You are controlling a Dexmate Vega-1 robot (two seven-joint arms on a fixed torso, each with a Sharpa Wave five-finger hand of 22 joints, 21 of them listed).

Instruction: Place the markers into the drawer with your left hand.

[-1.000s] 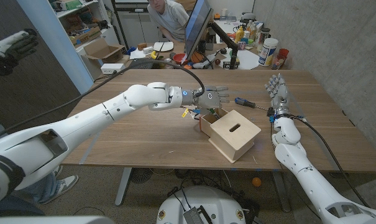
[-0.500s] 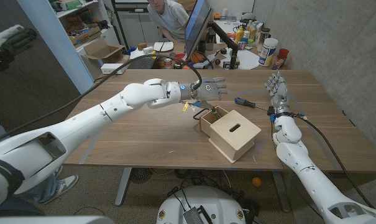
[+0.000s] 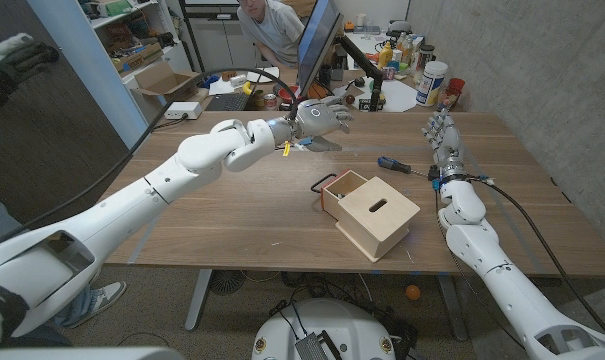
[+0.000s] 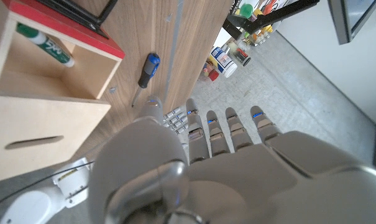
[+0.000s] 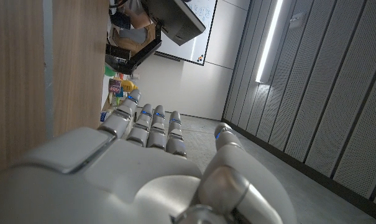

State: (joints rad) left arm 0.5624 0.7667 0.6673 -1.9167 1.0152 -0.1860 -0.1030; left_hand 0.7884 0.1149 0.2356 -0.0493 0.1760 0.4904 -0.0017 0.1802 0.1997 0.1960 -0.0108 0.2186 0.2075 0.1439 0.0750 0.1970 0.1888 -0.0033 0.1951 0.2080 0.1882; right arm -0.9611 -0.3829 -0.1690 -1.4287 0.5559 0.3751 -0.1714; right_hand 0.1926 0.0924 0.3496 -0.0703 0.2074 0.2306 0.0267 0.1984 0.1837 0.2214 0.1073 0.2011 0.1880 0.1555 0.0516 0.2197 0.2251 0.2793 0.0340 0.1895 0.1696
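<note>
A light wooden box (image 3: 379,217) sits right of the table's middle, its drawer (image 3: 340,188) pulled out toward the far left. In the left wrist view a white marker with a green cap (image 4: 50,45) lies inside the drawer (image 4: 23,68), behind its red front with a black handle. My left hand (image 3: 322,116) hovers over the table's far side, beyond the drawer, fingers spread and empty; its palm shows in the left wrist view (image 4: 200,168). My right hand (image 3: 443,141) is held level near the table's right side, fingers straight, holding nothing, also visible in its wrist view (image 5: 150,162).
A blue-handled screwdriver (image 3: 395,164) lies on the table between the box and my right hand, also in the left wrist view (image 4: 145,70). Behind the far edge stand a monitor (image 3: 317,45), bottles (image 3: 432,85) and clutter, with a person (image 3: 267,25) leaning there.
My left hand has risen from the open drawer and drawn back toward the table's far edge, empty. The box, the screwdriver and my right hand have stayed put.
</note>
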